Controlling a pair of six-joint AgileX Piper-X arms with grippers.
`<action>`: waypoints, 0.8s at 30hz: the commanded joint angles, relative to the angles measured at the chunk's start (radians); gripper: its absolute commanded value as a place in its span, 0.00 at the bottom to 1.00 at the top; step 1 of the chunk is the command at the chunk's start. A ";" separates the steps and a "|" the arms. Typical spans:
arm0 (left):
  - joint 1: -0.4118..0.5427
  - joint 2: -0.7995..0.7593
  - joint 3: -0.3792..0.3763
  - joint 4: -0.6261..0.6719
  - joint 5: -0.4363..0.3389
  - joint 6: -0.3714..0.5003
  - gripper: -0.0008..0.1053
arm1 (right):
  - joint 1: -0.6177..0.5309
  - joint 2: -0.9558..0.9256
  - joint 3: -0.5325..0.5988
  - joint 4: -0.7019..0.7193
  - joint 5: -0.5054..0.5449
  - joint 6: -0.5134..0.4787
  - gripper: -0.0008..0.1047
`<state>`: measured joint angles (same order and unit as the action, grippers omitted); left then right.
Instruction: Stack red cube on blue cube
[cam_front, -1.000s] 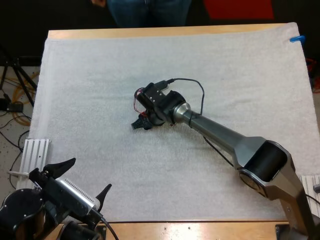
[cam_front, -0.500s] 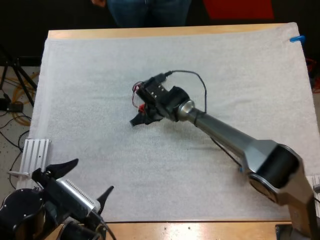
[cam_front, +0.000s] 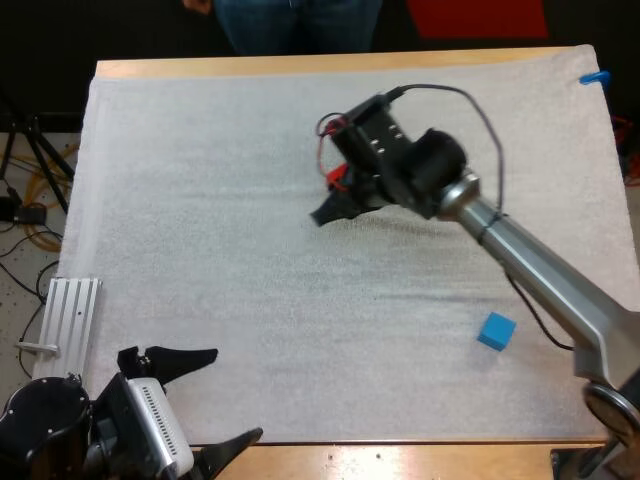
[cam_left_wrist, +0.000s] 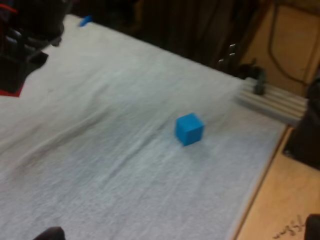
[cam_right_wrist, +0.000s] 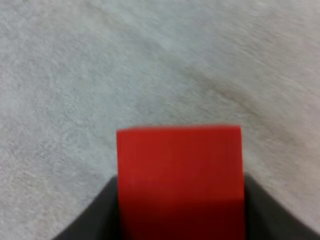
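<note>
My right gripper (cam_front: 336, 196) hangs above the mat's middle, shut on the red cube (cam_front: 339, 177), which peeks out between the black fingers. In the right wrist view the red cube (cam_right_wrist: 180, 175) is pressed from both sides by the fingers, with bare mat beneath it. The blue cube (cam_front: 496, 331) sits alone on the mat at the front right, well apart from the right gripper. It also lies on the mat in the left wrist view, blue cube (cam_left_wrist: 189, 129). My left gripper (cam_front: 212, 396) is at the table's front left corner, fingers spread wide and holding nothing.
A ribbed metal block (cam_front: 68, 310) lies at the mat's left front edge. A person's legs (cam_front: 295, 22) stand beyond the far side of the table. The white mat (cam_front: 200, 200) covers most of the table.
My right gripper has lifted and swung right and toward the far side with the red cube. The arm's move uncovered the blue cube. My left gripper has turned and risen slightly.
</note>
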<state>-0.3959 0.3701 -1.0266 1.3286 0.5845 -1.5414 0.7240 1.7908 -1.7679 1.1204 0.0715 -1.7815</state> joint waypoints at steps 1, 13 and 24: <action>-0.005 0.004 -0.006 -0.003 0.050 0.005 0.83 | -0.015 -0.032 -0.009 0.049 0.000 -0.021 0.12; -0.005 0.004 -0.006 0.066 -0.044 0.020 0.83 | -0.046 -0.219 0.117 0.179 0.073 -0.010 0.12; -0.005 0.027 -0.006 0.066 -0.044 0.025 0.83 | -0.097 -0.396 0.359 0.177 0.118 0.039 0.12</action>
<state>-0.3959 0.3965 -1.0266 1.3887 0.5506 -1.5263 0.6354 1.4039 -1.4079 1.2933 0.1839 -1.7513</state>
